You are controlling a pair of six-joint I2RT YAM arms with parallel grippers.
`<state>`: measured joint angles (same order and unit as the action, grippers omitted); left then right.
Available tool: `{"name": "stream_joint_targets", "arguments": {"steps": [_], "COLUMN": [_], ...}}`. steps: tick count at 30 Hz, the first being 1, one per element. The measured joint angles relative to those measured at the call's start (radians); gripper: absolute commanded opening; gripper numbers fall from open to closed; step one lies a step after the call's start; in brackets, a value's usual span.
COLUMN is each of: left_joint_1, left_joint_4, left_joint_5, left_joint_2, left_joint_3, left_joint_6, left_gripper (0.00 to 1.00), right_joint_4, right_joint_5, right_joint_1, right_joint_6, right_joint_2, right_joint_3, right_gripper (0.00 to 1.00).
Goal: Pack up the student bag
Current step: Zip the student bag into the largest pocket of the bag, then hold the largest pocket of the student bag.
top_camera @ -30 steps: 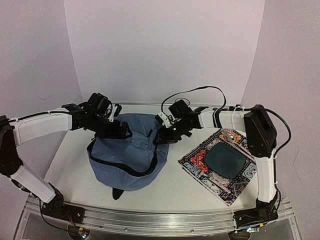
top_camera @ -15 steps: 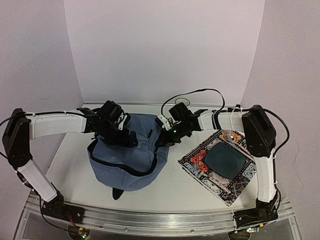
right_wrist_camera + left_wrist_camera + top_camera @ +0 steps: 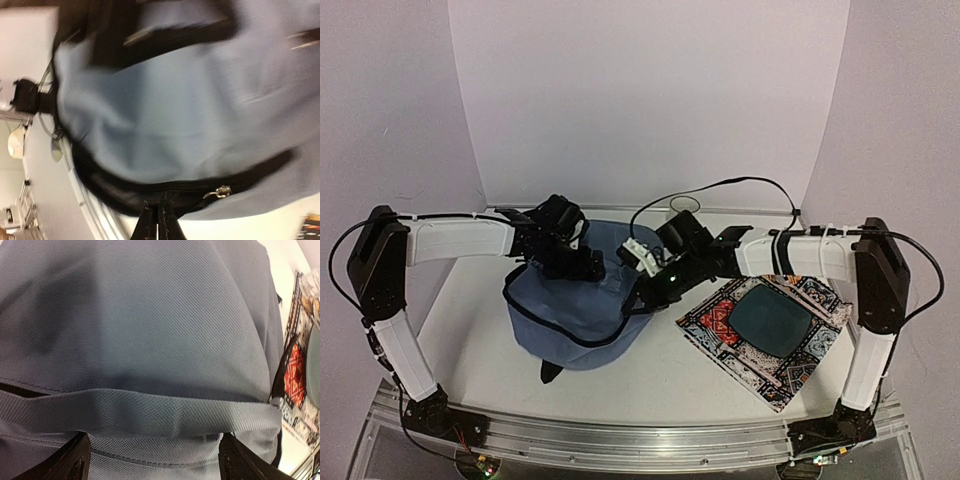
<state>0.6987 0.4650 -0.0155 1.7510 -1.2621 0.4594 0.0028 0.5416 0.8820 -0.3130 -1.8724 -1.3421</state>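
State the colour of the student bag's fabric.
Slate blue, with dark zipper lines; the student bag shows best in the top external view.

Robot lab test booth.
A left arm (image 3: 455, 240) and a right arm (image 3: 800, 255) stand at a metal rail (image 3: 620, 437) along a white table (image 3: 650, 380), with a plain white backdrop (image 3: 640, 100) boxing it in and a loose black cable (image 3: 740, 181) looping behind.

No word, brand, number or sign can be read in any view. The student bag (image 3: 570, 312) shows only plain slate-blue weave and dark zipper lines, with no tag or logo legible. The patterned cloth mat (image 3: 712, 326) carries ornament too small to make out as lettering.
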Motion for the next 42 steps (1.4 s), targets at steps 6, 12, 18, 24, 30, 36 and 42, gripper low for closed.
{"name": "stream_joint_targets", "arguments": {"steps": [6,12,18,24,30,36,42], "left_joint_1": [0.0,0.002,0.002,0.001,0.017,0.128,0.27], "left_joint_4": [-0.053,-0.091,-0.112,-0.063,0.005,0.07,0.133], "left_joint_5": [0.019,0.015,0.015,0.016,-0.001,-0.041,-0.064], "left_joint_2": [0.049,0.063,0.028,-0.102,-0.231,-0.28,-0.287], "left_joint_3": [-0.037,-0.047,-0.005,0.082,0.092,0.095,0.116], "left_joint_6": [0.045,0.073,0.073,0.075,0.085,0.101,0.168], "left_gripper": [0.89,0.9,0.91,0.91,0.89,0.84,0.73], "right_joint_4": [0.005,0.012,0.004,-0.003,0.003,0.026,0.088], "right_joint_5": [0.008,-0.025,-0.098,-0.167,-0.225,-0.284,-0.306], "right_joint_1": [0.134,0.148,0.146,0.119,0.055,0.009,-0.021], "right_joint_6": [-0.013,-0.032,-0.056,-0.086,-0.139,-0.233,-0.348], "right_joint_2": [0.009,0.017,0.044,0.143,0.249,0.257,0.257], "right_joint_3": [0.018,0.018,0.003,0.014,0.084,0.186,0.266], "right_gripper": [0.0,0.09,0.31,0.56,0.72,0.82,0.96]}}
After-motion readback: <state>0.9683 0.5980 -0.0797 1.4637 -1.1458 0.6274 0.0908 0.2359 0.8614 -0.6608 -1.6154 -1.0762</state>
